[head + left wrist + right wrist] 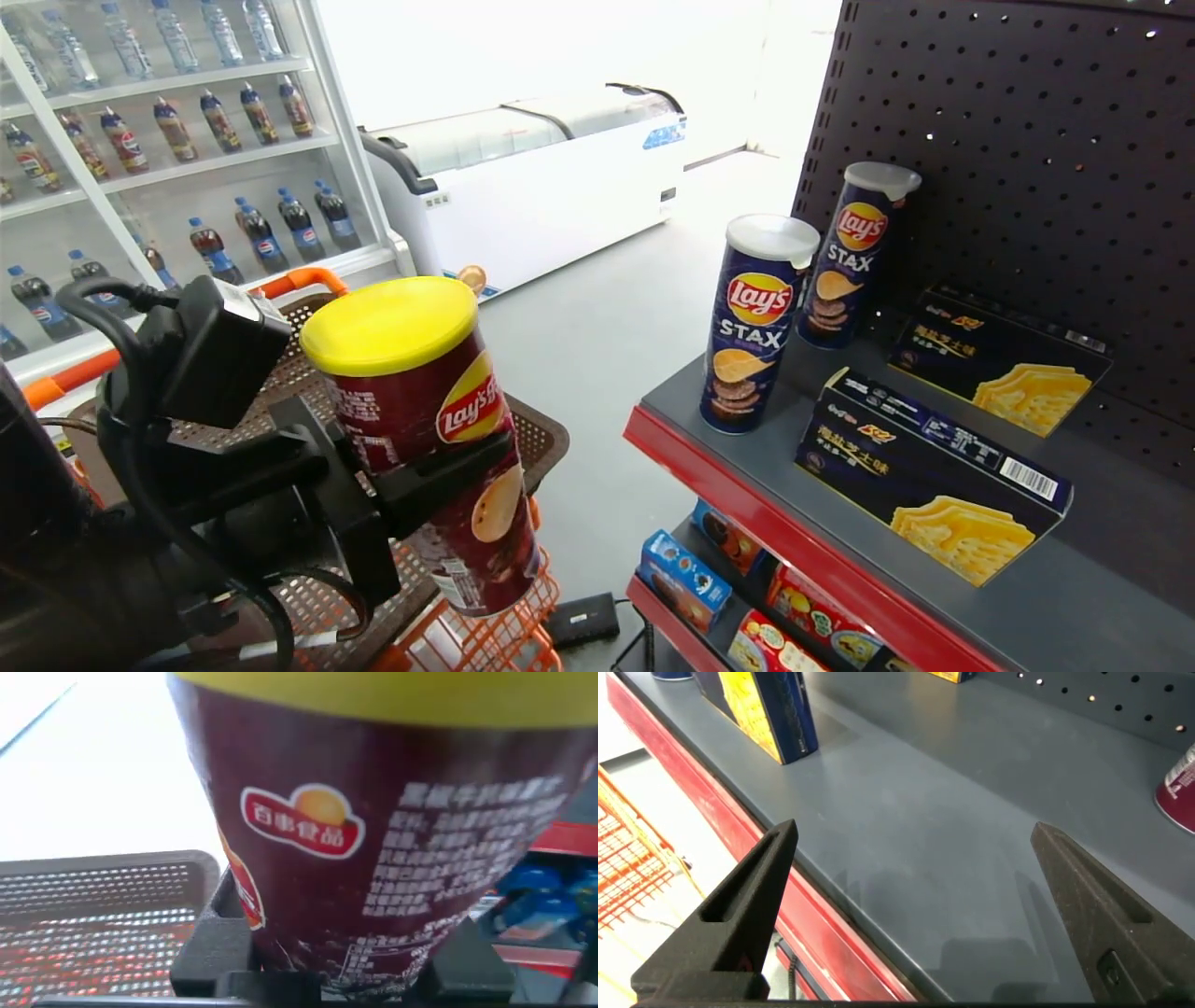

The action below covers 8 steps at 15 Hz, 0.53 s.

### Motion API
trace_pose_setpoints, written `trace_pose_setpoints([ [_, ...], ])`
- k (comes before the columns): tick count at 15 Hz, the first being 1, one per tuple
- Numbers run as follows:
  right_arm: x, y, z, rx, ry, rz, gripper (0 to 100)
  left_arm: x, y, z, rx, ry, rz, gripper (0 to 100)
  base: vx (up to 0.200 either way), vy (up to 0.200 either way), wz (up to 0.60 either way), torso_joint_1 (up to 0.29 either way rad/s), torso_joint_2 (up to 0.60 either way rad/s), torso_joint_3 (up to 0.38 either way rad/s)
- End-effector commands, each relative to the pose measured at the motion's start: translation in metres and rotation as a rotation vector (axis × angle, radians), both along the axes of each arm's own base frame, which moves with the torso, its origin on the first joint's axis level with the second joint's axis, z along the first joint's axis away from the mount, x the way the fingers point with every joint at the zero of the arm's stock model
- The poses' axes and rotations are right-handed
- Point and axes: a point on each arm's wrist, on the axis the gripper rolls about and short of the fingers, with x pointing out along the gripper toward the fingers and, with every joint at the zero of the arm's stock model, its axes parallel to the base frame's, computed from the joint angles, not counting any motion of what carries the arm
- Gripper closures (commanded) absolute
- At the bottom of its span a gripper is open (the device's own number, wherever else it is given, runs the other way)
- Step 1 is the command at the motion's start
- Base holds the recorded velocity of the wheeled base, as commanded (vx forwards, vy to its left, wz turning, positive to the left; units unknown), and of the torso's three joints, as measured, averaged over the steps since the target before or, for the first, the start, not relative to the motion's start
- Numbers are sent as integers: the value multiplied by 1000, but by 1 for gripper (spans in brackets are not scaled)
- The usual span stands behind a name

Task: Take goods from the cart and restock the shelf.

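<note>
Supermarket aisle with a pale floor: a glass-fronted drinks cooler (168, 140) is seen at the upper left of the frame and a white chest freezer (541, 177) at the upper centre. At the right, a grey shelf board with a red front edge (738, 448) is backed by a black perforated panel (1027, 140). Two dark blue cylindrical crisp cans with pale lids are stood upright near the board's front corner, the nearer blue can (756, 322) just ahead of the farther blue can (854, 252). Beside them a dark blue carton printed in yellow (934, 476) is stood upright on its long edge, with a second dark blue carton (999, 364) behind it. Blue and red snack packs (681, 579) are stocked on a lower shelf at the bottom of the frame.

At the lower left, a dark red cylindrical crisp can with a yellow lid (439, 439) is held slightly tilted, well apart from the shelf, in front of an orange-framed brown mesh cart (546, 439). It is clamped round its middle by the left gripper (420, 471). In the left wrist view the can (374, 859) is shown pinched between the black fingers (210, 952), with the cart's mesh (93, 905) beyond.

The right gripper (915, 924) is shown over a bare stretch of the shelf board (924, 793), its jaws spread wide with nothing between them. Part of another dark red container (1181, 793) is glimpsed on the board.
</note>
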Motion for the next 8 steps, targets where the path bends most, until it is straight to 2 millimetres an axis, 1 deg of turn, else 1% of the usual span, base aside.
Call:
trace_pose_setpoints([
  [1, 0, 0, 0, 0, 0, 1, 0, -1, -1, -2, 0, 8, -33, 100, 0, 0, 0, 0, 0, 0],
  [4, 0, 0, 0, 0, 0, 1, 0, -2, -2, -2, 2, 10, -55, 100, 0, 0, 0, 0, 0, 0],
  [8, 0, 0, 0, 0, 0, 1, 0, -2, -2, -8, 9, 37, -147, 100, 0, 0, 0, 0, 0, 0],
])
